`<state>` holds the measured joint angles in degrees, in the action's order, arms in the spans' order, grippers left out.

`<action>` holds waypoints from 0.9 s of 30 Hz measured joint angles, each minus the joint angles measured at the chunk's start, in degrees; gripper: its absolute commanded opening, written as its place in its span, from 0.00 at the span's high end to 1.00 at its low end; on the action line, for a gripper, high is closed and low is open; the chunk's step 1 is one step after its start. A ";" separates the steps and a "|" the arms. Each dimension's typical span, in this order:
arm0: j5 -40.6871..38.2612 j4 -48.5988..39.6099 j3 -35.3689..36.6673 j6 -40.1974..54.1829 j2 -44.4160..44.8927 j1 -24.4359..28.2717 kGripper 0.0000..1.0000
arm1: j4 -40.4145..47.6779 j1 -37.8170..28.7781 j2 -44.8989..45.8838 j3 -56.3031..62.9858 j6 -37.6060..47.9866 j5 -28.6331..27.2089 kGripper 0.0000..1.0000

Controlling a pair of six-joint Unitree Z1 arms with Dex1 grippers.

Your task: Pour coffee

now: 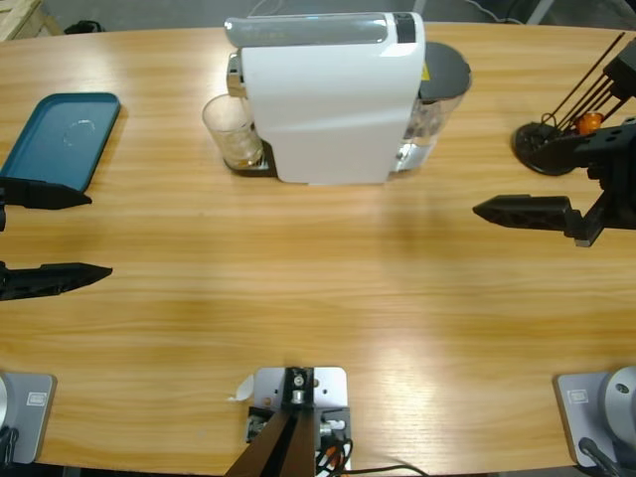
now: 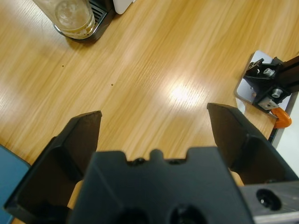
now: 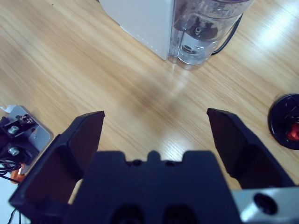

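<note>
The left gripper (image 1: 50,234) hangs with its black jaws spread wide over bare wood at the table's (image 1: 298,298) left edge, grasping nothing. In the left wrist view the same gripper (image 2: 154,116) looks across empty tabletop toward a clear glass (image 2: 70,16) well ahead. The right gripper (image 3: 155,116) is likewise parted and empty, facing open wood in the right wrist view; in the high view only one of its jaws shows plainly at the right edge (image 1: 527,212).

The glass (image 1: 232,129) stands upright, its long axis vertical and its mouth up, on the dark drip tray (image 2: 96,21) at the left end of the white coffee machine (image 1: 328,99), touching or just beside the machine's body. The glass is empty; its walls are clear.

The machine lies lengthwise across the far middle of the table, with a transparent water tank (image 3: 205,28) at its right end. A teal tray (image 1: 62,137) lies flat near the left gripper. A black capsule stand (image 1: 556,139) with thin rods and an orange capsule stands at the far right, just beyond the right gripper.
</note>
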<state>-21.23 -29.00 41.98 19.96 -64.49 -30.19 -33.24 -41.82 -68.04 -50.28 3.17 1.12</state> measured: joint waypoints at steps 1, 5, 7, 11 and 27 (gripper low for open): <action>-0.08 0.00 0.00 0.00 0.09 0.00 0.02 | -0.06 0.00 0.00 0.00 0.00 0.00 0.00; -0.18 -0.35 0.04 -0.30 0.69 -0.02 0.01 | -0.15 -0.01 0.02 0.00 0.00 0.00 0.00; -0.18 -1.32 0.62 -0.63 0.74 -0.02 0.01 | -0.15 -0.05 0.12 0.00 0.00 0.00 0.00; -0.18 -3.11 2.04 -0.90 0.74 -0.02 0.01 | -0.15 -0.06 0.17 0.00 0.00 0.00 0.00; -0.69 -3.36 2.05 -1.32 0.78 -0.02 0.01 | -0.15 -0.06 0.83 0.00 0.00 0.00 0.00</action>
<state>-21.92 -32.36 44.03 18.64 -63.70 -30.21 -33.39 -41.88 -67.21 -50.28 3.17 1.12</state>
